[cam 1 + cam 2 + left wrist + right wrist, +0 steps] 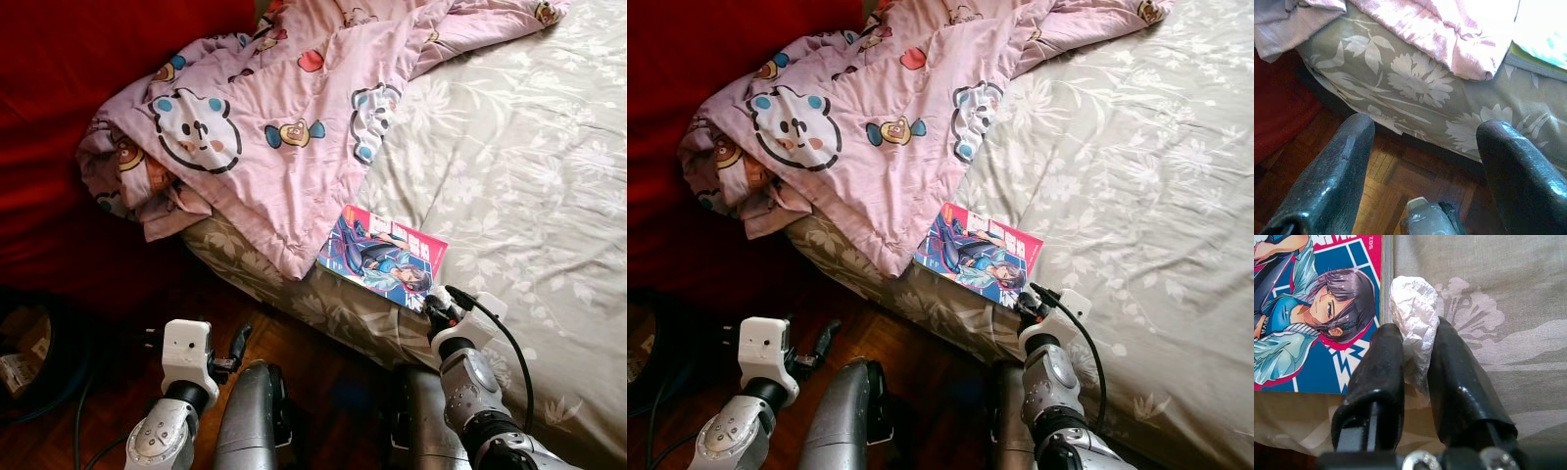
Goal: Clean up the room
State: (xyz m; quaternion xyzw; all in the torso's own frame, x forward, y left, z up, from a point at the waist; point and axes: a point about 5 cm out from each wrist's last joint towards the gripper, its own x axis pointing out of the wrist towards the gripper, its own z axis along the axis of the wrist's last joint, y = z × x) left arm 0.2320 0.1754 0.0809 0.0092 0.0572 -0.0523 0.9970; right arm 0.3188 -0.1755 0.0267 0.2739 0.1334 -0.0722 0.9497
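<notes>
Right gripper [1415,357] is clamped on one crumpled white tissue wad [1413,313], just beside one manga book [384,257] on the bed [529,176]. Left gripper [1422,147] hangs spread over the wood floor [1391,181].

bed [549,176]: floral sheet | on it: pink blanket [284,117], comic book [384,257]

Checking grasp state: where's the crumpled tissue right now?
The crumpled tissue is pinched in the right claw, just over the floral bedsheet beside the manga book, near the bed's edge.
</notes>
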